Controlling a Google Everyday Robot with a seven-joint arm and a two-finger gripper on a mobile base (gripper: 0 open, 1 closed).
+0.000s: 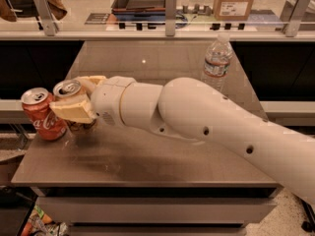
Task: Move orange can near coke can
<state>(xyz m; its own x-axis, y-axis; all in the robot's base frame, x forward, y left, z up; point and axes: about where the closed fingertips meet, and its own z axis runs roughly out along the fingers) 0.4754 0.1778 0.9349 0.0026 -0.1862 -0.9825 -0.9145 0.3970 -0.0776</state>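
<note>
A Google Everyday Robot's white arm [221, 127] stretches across a grey-brown table [147, 161] toward its left edge, where the gripper [69, 97] grasps the orange can [68, 89]. The two tan fingers [74, 112] are closed around the can's body, one on the near side and one behind. They cover most of the label, leaving the silver top and a sliver of the lower body in sight.

The orange can is held upright just beside the coke can [43, 114], on that can's right as the camera sees it. The two are very close, and it cannot be told whether they touch. The coke can is upright near the table's left edge with its white script facing forward. The orange can's base is low over the tabletop, still held slightly above it.

A clear plastic water bottle [215, 60] stands well apart at the back right of the table. A cardboard box [235, 1] sits beyond the railing.

The carry appears to be at its end and the placing step in hand. The next move seems to call for lowering the can squarely onto the table, parting the fingers gently, and drawing the gripper back to the right. That path would keep it from nudging the coke can toward the nearby edge.
</note>
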